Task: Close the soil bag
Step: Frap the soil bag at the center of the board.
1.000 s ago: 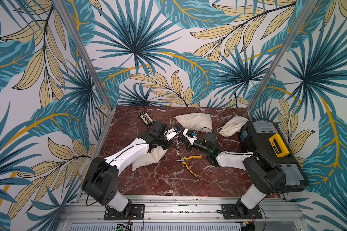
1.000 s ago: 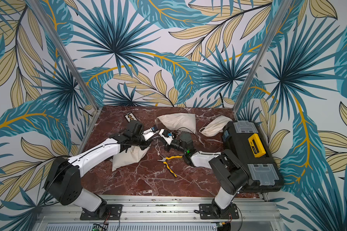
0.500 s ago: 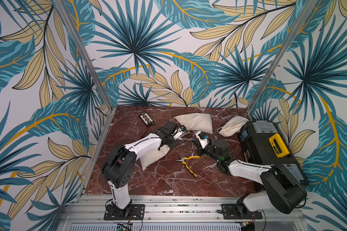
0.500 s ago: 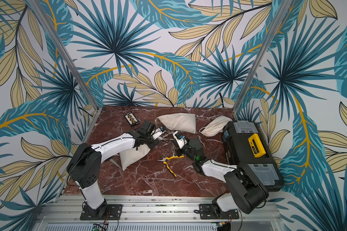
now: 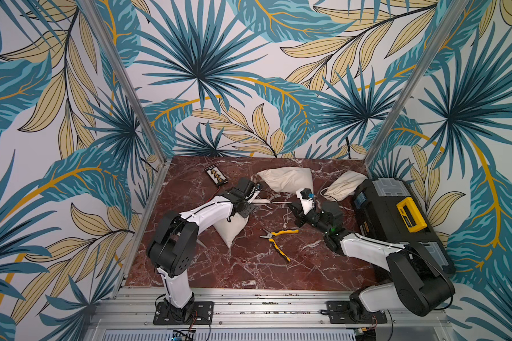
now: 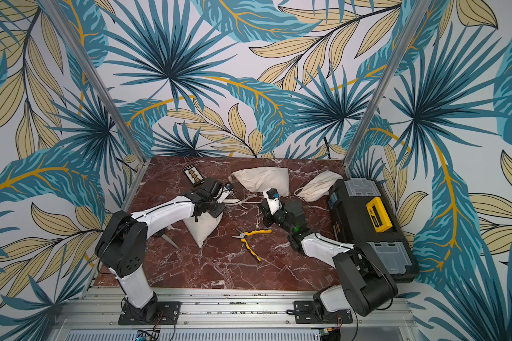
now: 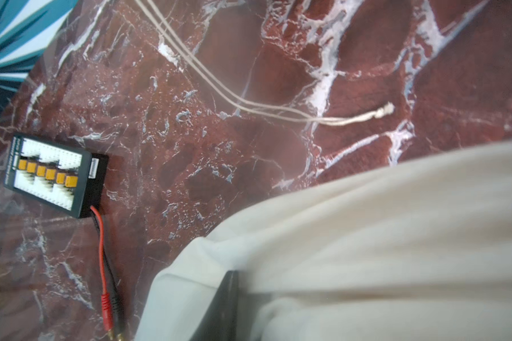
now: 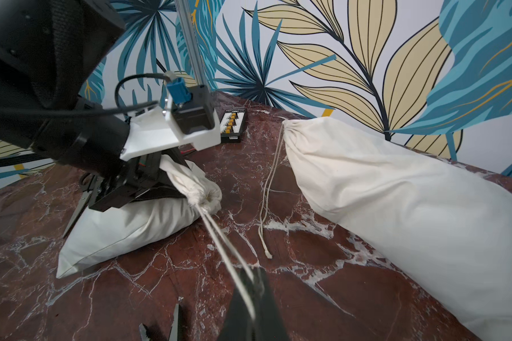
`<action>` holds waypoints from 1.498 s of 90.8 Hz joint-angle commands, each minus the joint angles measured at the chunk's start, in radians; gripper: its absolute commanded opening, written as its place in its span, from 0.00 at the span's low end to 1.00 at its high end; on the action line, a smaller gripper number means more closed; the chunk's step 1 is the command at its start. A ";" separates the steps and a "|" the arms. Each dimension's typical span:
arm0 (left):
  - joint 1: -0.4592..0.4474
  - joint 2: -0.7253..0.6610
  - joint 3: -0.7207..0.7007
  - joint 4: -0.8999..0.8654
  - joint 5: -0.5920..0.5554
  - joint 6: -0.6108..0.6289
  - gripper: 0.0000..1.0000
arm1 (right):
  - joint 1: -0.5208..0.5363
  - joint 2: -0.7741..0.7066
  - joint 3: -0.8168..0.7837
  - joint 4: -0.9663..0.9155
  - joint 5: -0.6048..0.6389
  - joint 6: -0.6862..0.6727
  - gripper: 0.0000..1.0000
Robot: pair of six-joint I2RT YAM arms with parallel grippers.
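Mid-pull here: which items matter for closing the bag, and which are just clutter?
In play: soil bag, drawstring, right gripper shut on it, left gripper at the bag's neck.

Lying about: centre cloth bag, toolbox-side cloth bag, toolbox, pliers, scissors, connector board.

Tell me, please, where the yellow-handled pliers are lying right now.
In both top views, the pliers lie on the marble table near its middle, between the soil bag on the left and the right arm.
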 commanded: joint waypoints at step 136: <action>-0.104 0.244 0.183 -0.289 -0.151 0.138 0.08 | -0.165 -0.446 -0.104 -0.058 0.213 0.032 0.00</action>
